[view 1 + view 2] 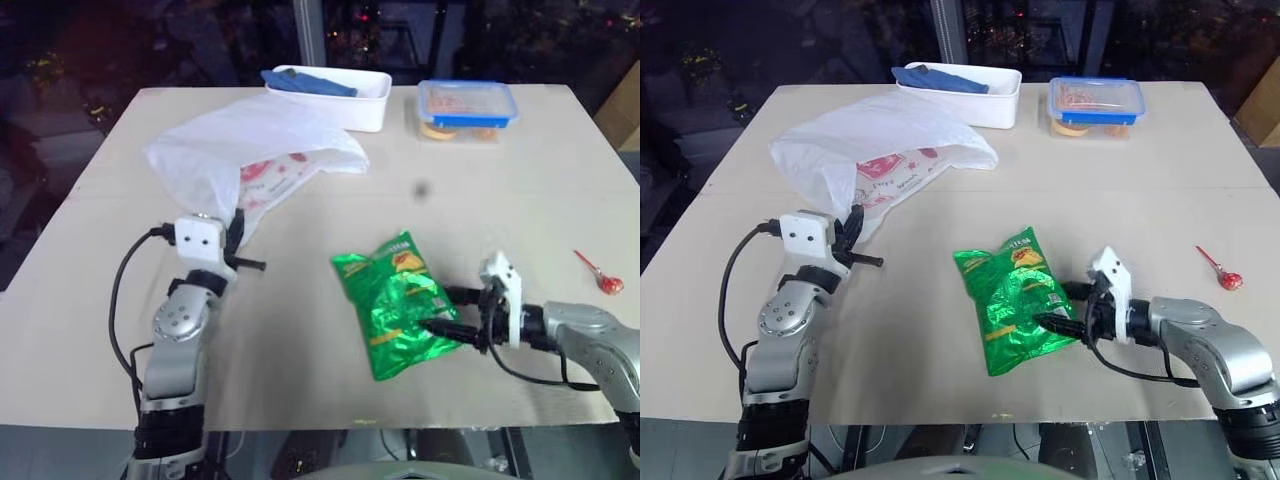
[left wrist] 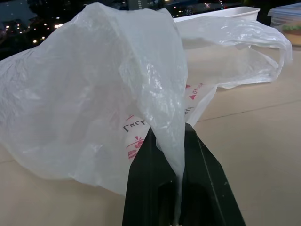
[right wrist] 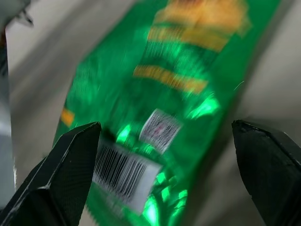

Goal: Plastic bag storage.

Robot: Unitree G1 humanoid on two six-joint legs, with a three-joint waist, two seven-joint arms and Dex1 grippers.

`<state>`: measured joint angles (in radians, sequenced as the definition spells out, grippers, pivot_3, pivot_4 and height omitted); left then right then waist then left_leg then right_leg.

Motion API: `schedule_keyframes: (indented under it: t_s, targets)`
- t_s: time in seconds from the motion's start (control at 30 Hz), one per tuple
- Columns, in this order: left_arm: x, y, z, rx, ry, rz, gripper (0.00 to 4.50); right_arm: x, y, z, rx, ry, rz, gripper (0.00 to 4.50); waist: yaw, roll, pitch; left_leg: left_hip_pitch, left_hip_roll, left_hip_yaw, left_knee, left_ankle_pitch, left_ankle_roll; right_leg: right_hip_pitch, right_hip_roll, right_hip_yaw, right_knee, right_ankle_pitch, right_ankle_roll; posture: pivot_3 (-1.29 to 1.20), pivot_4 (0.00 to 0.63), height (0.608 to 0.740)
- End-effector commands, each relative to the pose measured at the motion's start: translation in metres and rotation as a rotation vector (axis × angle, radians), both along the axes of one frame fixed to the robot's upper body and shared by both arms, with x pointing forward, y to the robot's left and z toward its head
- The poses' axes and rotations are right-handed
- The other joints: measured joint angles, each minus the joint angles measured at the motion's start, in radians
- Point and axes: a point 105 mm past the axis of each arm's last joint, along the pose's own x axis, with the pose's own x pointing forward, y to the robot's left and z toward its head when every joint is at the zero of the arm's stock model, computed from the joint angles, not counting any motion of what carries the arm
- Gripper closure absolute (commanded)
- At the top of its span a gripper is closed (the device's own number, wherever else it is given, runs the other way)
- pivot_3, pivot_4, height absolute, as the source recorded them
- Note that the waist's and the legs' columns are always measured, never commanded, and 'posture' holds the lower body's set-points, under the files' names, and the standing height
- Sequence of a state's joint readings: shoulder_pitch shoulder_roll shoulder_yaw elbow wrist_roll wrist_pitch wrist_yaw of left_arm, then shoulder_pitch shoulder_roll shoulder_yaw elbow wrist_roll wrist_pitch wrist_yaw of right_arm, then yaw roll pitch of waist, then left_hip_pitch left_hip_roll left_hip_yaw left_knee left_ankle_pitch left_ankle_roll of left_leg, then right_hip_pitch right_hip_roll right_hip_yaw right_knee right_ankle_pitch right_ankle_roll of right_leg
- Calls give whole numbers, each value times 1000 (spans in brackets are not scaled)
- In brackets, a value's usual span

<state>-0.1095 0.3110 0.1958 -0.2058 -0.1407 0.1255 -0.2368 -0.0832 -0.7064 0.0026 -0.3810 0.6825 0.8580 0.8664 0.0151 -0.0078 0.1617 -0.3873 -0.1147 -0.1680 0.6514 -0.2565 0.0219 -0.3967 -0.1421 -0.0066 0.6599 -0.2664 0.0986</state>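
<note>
Pinching a fold of the plastic bag [image 2: 117,94], the left gripper [image 2: 181,136] is clamped on its film at the table's [image 1: 300,340] left; red print inside reads partly "Luck". The right gripper [image 3: 164,141] spreads wide over the green crisp packet [image 1: 395,300], barcode showing.

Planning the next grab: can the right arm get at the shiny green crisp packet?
Probably yes: the right gripper is open, its fingers either side of the shiny green crisp packet edge, nothing between.

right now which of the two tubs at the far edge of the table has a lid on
The clear plastic tub with the blue lid, holding food. The white rectangular tub beside it is open, with a dark blue cloth inside.
</note>
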Motion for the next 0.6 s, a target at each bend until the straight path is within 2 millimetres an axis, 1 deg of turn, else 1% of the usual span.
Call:
schedule_keyframes:
  t_s: [0.03, 0.07, 0.1, 0.13, 0.17, 0.2, 0.27, 0.3, 0.33, 0.37, 0.5, 0.6]
  targets:
    - [-6, -3, 16, 12, -68, -2, 4407, -8, 8, 5, 25, 41, 39, 0, 0, 0, 0, 0, 0, 0, 0, 0, 0, 0, 0, 0, 0, 0, 0, 0, 150, 740]
    - [-7, -4, 15, 11, -66, -5, 4500, -7, 8, 6, 28, 34, 36, 509, 0, 0, 0, 0, 0, 0, 0, 0, 0, 0, 0, 0, 0, 0, 0, 0, 150, 740]
    - [-8, -5, 15, 9, -64, -8, 4500, -6, 7, 6, 29, 29, 32, 889, 0, 0, 0, 0, 0, 0, 0, 0, 0, 0, 0, 0, 0, 0, 0, 0, 150, 740]
    - [-8, -5, 14, 8, -63, -11, 4500, -4, 7, 7, 28, 22, 26, 1377, 0, 0, 0, 0, 0, 0, 0, 0, 0, 0, 0, 0, 0, 0, 0, 0, 150, 740]
    - [-9, -6, 14, 12, -61, -13, 4500, -2, 6, 7, 30, 17, 21, 1687, 0, -1, 0, 0, 0, 0, 0, 0, 0, 0, 0, 0, 0, 0, 0, 0, 150, 740]
    - [-9, -6, 14, 13, -60, -14, 4500, -1, 5, 8, 35, 16, 16, 2325, 0, -1, 0, 0, 0, 0, 0, 0, 0, 0, 0, 0, 0, 0, 0, 0, 150, 740]
    - [-10, -6, 13, 13, -58, -14, 4500, 2, 4, 10, 42, 8, 0, 3228, 0, -1, 0, 0, 0, 0, 0, 0, 0, 0, 0, 0, 0, 0, 0, 0, 150, 740]
    - [-9, -5, 12, 13, -57, -14, 4500, 3, 4, 10, 45, 3, -6, 3815, 0, -1, 0, 0, 0, 0, 0, 0, 0, 0, 0, 0, 0, 0, 0, 0, 150, 740]
    - [-9, -5, 12, 12, -57, -14, 4500, 4, 3, 10, 45, 1, -10, 4273, 0, -1, 0, 0, 0, 0, 0, 0, 0, 0, 0, 0, 0, 0, 0, 0, 150, 740]
    - [-9, -5, 12, 10, -57, -16, 4500, 7, 4, 13, 63, -10, -18, 4452, 0, -1, 0, 0, 0, 0, 0, 0, 0, 0, 0, 0, 0, 0, 0, 0, 150, 740]
    - [-9, -14, 13, -8, -58, -61, 4500, 22, 18, 38, 207, -34, -47, 4452, -3, -1, 1, 1, 0, 1, 0, 0, 0, 0, 0, 0, 0, 0, 0, 0, 150, 740]
    - [-12, -32, 13, -23, -55, -148, 4500, 34, 34, 54, 284, -34, -30, 4452, -3, -2, 1, 1, 0, 0, 0, 0, 0, 0, 1, 0, 1, 0, 0, 0, 150, 740]
